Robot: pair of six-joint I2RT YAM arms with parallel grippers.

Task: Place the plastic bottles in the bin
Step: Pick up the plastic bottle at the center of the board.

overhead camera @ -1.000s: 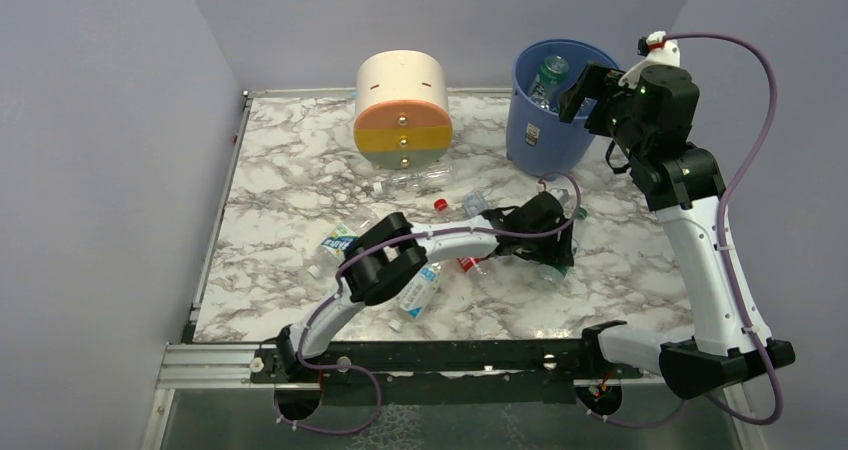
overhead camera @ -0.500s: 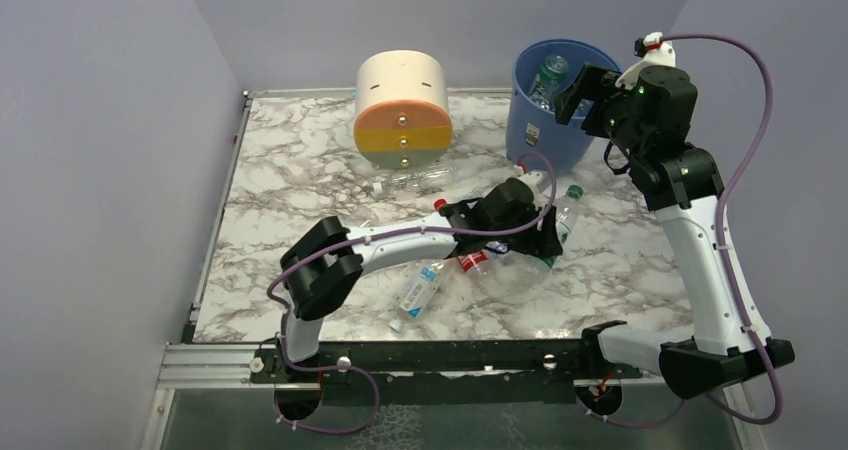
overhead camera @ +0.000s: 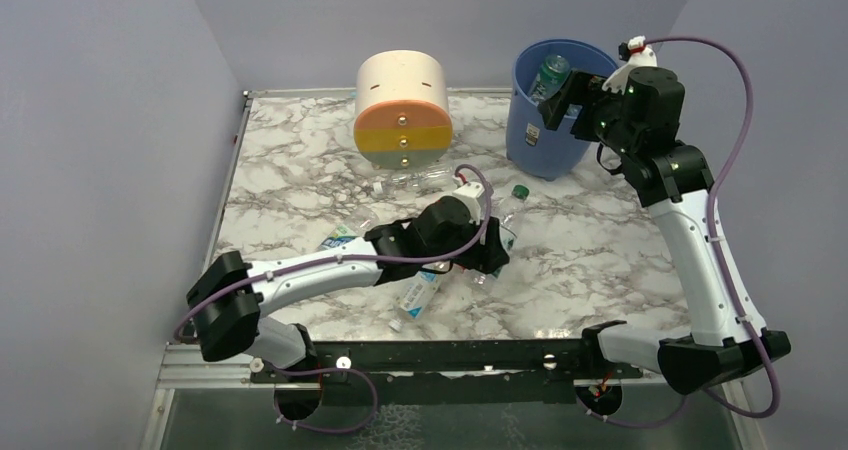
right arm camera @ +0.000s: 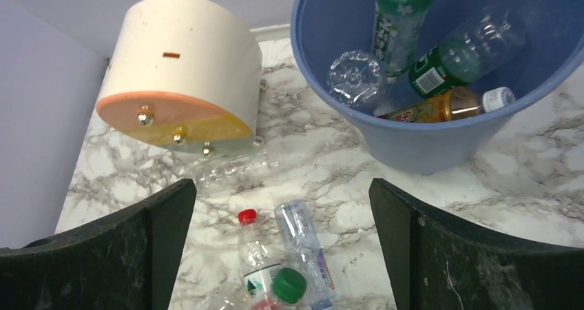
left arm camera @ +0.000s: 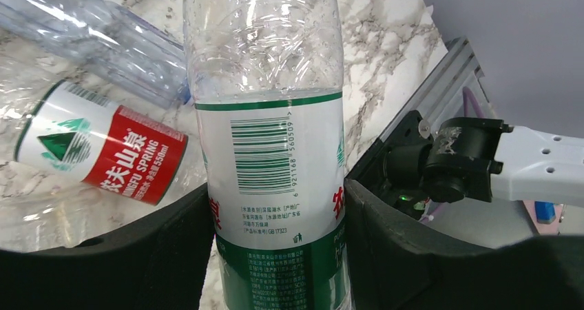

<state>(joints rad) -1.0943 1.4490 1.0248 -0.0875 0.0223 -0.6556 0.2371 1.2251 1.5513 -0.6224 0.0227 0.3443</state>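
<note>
My left gripper point(overhead camera: 488, 248) is shut on a clear bottle point(overhead camera: 507, 220) with a green cap and a green-and-white label. In the left wrist view this bottle point(left arm camera: 272, 165) fills the gap between both black fingers point(left arm camera: 158, 255). A red-labelled bottle point(left arm camera: 103, 151) and a clear one point(left arm camera: 89, 34) lie on the marble just beyond. The blue bin point(overhead camera: 545, 140) stands at the back right, with several bottles inside point(right arm camera: 441, 65). My right gripper point(overhead camera: 560, 105) is open and empty, up at the bin's near rim point(right arm camera: 413, 141). It looks down on a red-capped bottle point(right arm camera: 251, 244) and a clear bottle point(right arm camera: 303, 241).
The cream-and-orange drawer unit point(overhead camera: 403, 110) stands left of the bin. A clear bottle point(overhead camera: 415, 180) lies in front of it. A blue-labelled bottle point(overhead camera: 418, 292) and another bottle point(overhead camera: 340, 235) lie by my left forearm. Grey walls close in both sides.
My left arm has swung left, carrying the green-capped bottle leftward off the pile. My right gripper has shifted slightly left by the bin's rim.
</note>
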